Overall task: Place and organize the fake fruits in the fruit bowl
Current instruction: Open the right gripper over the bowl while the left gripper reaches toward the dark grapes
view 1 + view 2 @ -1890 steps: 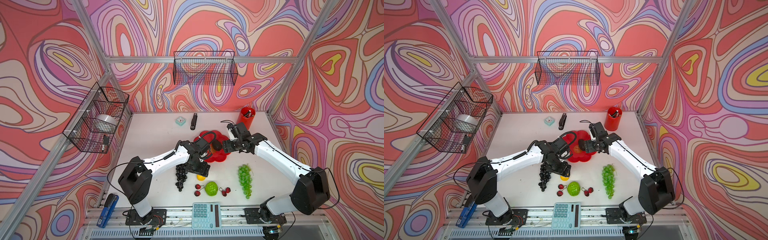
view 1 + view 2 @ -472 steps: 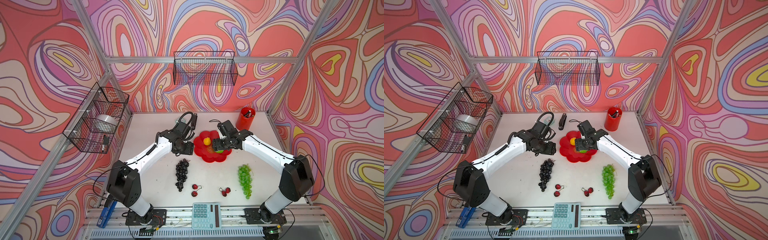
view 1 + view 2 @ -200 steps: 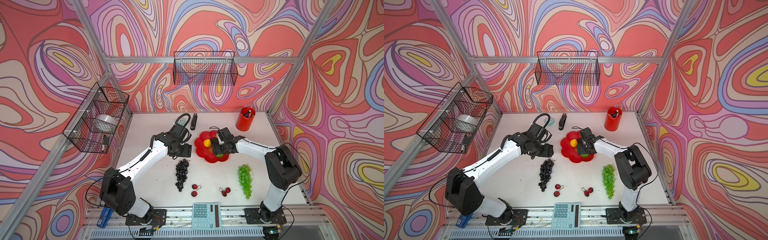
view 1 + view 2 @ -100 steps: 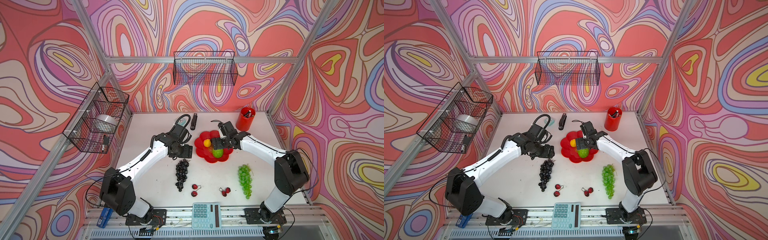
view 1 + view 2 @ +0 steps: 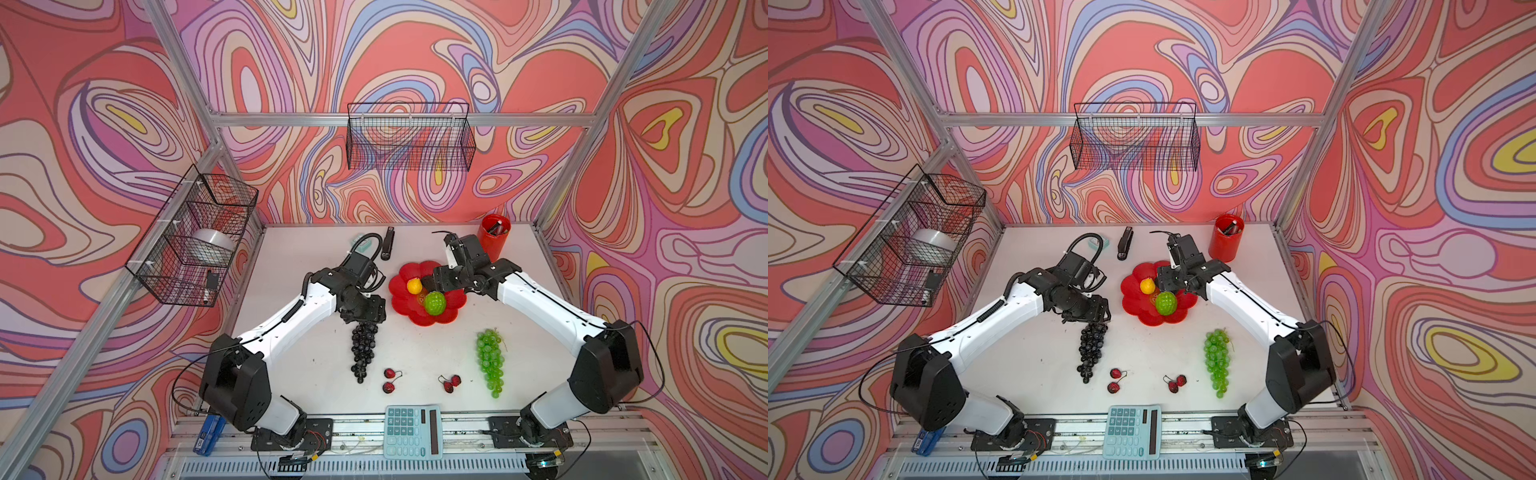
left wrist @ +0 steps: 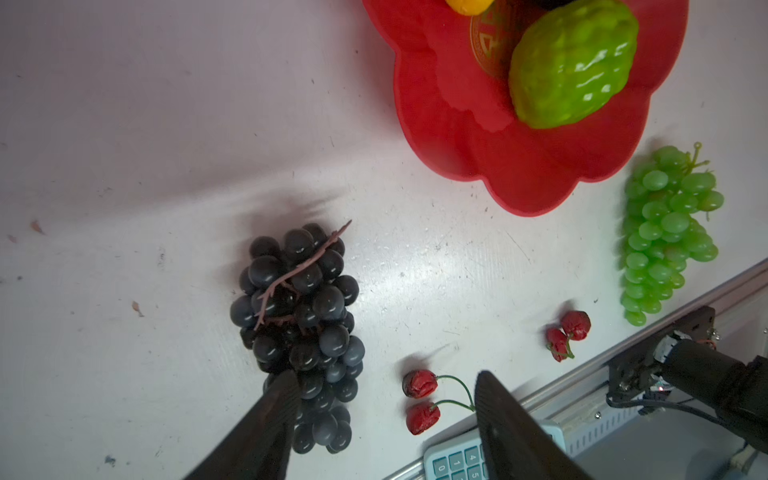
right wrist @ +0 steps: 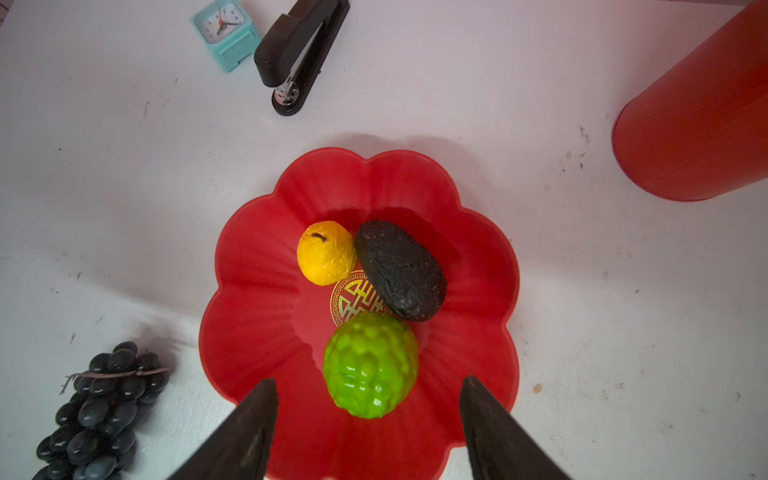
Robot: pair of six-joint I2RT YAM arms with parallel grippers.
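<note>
Left pincer point(image 6: 384, 376) over purple grapes point(image 6: 299, 307)

The fruit bowl point(image 7: 249, 299) was glossy red with a gold emblem point(image 7: 351, 301); the ball point(image 7: 326, 253) yellow-orange, the avocado point(image 7: 401, 270) black with red specks, the bumpy fruit point(image 7: 370, 370) lime green, the tabletop point(image 7: 124, 166) white.

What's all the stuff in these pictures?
fruit bowl: one, red, mid-table
yellow-orange ball: one, yellow-orange, in bowl
avocado: one, dark, in bowl
bumpy fruit: one, lime-green, in bowl
purple grape bunch: one, dark, left of bowl
green grape bunch: one, green, right front
cherry pairs: two, red, front
calculator: one, teal, front edge
stapler: one, black, back
clock: one, teal, beside stapler
pen cup: one, red, back right
wire baskets: two, black, on walls
left end effector: one, black, open, over purple grape bunch
right end effector: one, black, open, over fruit bowl
</note>
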